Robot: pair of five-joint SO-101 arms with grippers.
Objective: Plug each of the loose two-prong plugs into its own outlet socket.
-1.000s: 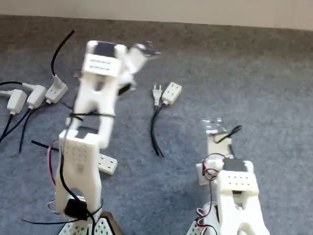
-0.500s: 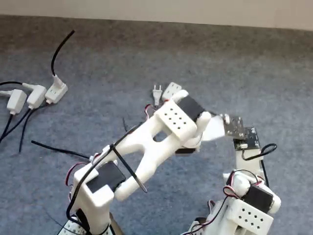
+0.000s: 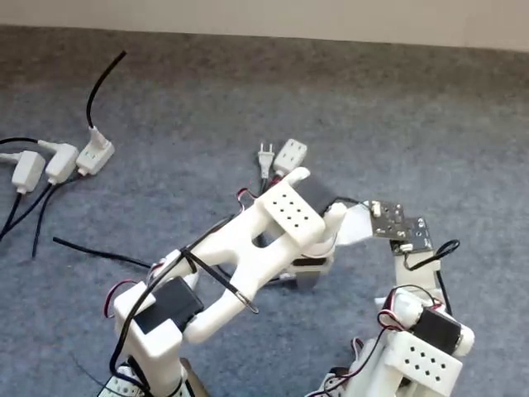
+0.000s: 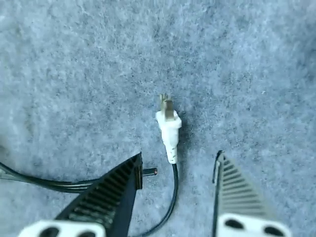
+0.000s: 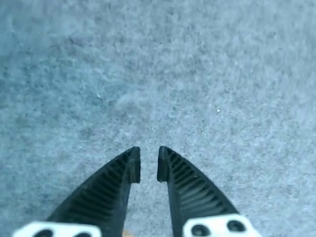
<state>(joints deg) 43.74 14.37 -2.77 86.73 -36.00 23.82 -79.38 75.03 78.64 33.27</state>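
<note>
Grey carpet point(image 3: 463, 124) covers the whole work surface. At the far left lie three white sockets point(image 3: 62, 163) in a row, each with a cord running from it. They appear to be mated with their plugs already, though the joints are too small to confirm. Toward the centre, one loose two-prong plug point(image 3: 265, 155) lies flat just beside the free white socket point(image 3: 291, 154), not yet inserted, so this pairing looks like part of the work left to do. The left arm point(image 3: 281, 223) stretches across the middle, and the left gripper point(image 4: 178, 160) hangs spread wide over the black cord of another loose plug, nearer the robot, just short of the plug body and gripping nothing. At the near right, the right arm point(image 3: 417, 356) holds the right gripper point(image 5: 148, 158) over bare carpet, its fingers drawn almost together and empty. No brand, label or writing can be read anywhere.
</note>
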